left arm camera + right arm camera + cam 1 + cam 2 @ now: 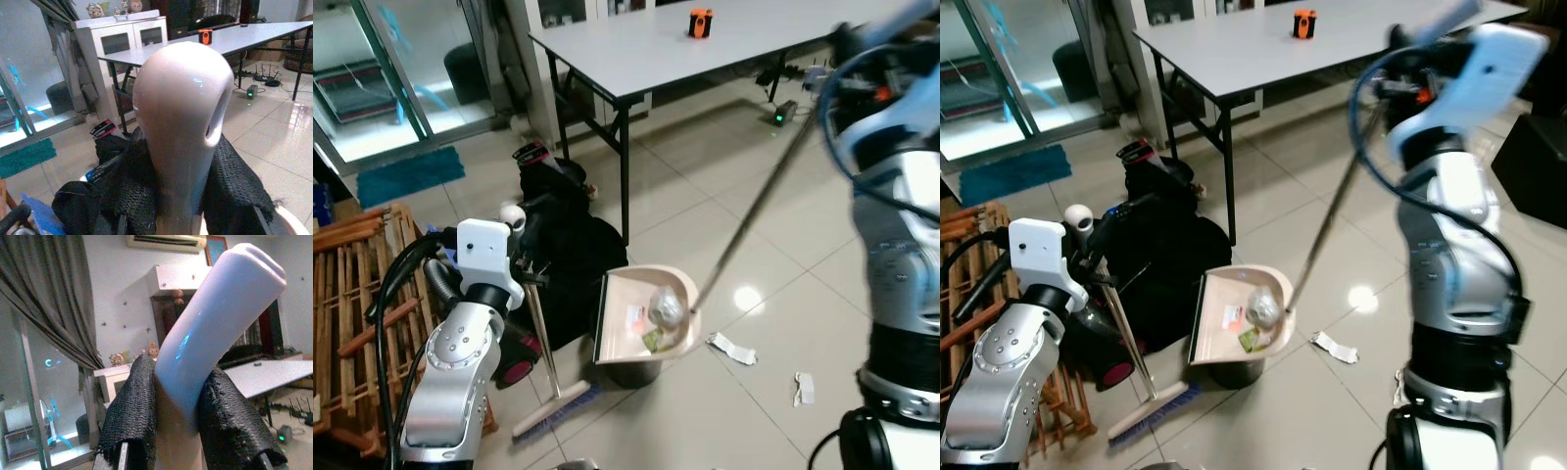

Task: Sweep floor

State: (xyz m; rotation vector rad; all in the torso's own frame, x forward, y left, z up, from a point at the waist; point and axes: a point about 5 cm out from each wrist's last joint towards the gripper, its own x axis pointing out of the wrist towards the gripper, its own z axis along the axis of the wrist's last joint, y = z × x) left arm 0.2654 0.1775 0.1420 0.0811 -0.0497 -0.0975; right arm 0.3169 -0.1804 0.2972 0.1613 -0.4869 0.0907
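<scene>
A tiled floor (705, 196) stretches under a grey bench (705, 44) set against the far wall of the room. My left gripper (171, 196) is clamped around the pale handle of the broom (553, 406), whose bristle head rests on the tiles below and just right of that gripper, beside a black bag (563, 259). Further right, between my two grippers, the beige dustpan (641, 313) is held above the floor holding crumpled litter (664, 308). My right gripper (181, 426), raised high, is closed on the dustpan's long handle (754, 211). Paper scraps (729, 345) lie on the tiles below it.
</scene>
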